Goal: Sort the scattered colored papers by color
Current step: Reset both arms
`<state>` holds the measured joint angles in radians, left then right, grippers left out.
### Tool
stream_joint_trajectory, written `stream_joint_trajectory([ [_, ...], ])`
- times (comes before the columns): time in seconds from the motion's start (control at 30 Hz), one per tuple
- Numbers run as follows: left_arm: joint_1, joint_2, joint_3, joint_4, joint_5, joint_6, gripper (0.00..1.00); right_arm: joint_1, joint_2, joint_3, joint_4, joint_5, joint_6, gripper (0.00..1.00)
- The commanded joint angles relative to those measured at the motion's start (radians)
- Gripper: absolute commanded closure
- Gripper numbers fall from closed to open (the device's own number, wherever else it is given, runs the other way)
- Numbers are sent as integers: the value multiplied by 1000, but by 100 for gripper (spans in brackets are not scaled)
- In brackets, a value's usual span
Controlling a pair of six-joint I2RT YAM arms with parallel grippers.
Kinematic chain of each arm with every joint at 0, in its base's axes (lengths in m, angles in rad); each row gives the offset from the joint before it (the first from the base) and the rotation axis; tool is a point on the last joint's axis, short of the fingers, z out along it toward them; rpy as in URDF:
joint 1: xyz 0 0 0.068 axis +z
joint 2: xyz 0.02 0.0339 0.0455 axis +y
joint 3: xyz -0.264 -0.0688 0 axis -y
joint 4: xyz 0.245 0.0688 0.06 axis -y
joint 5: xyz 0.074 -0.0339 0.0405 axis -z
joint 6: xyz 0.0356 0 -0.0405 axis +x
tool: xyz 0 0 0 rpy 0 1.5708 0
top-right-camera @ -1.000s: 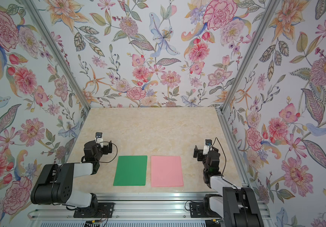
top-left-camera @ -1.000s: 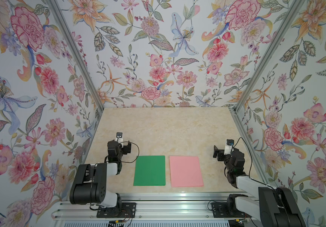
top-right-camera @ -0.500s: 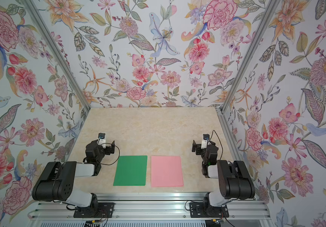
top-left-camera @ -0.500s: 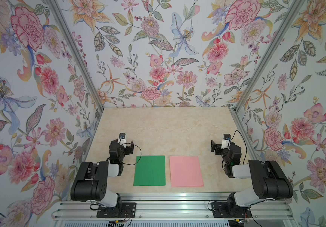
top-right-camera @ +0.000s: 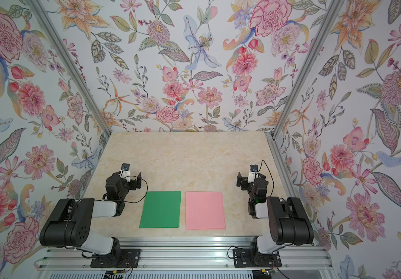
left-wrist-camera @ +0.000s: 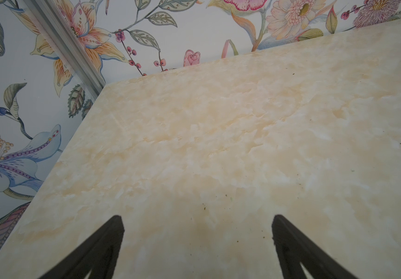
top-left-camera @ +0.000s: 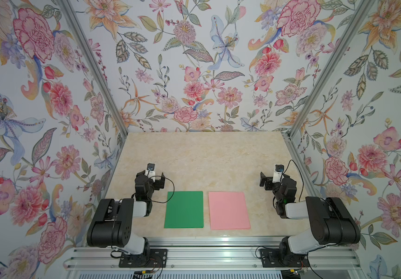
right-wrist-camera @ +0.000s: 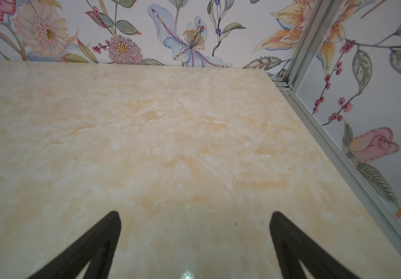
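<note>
The green paper (top-left-camera: 184,209) and pink paper (top-left-camera: 228,210) lie flat, just apart, near the table's (top-left-camera: 206,157) front edge between the left gripper (left-wrist-camera: 197,218) and right gripper (right-wrist-camera: 194,213), both spread wide and holding nothing; thin, light and floppy, they likely need pinching at an edge.

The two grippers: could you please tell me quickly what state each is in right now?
Left gripper: open, holding nothing.
Right gripper: open, holding nothing.
</note>
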<state>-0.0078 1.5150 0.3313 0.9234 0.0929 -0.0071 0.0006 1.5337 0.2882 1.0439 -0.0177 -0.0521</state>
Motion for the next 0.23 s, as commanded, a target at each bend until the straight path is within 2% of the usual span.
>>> stream_joint_trajectory([
  [0.0, -7, 16, -4, 33, -26, 8, 2, 6, -4, 19, 5, 11, 12, 0],
  [0.2, -6, 12, -6, 32, -45, 0, 2, 6, -3, 19, 5, 10, 12, 0],
])
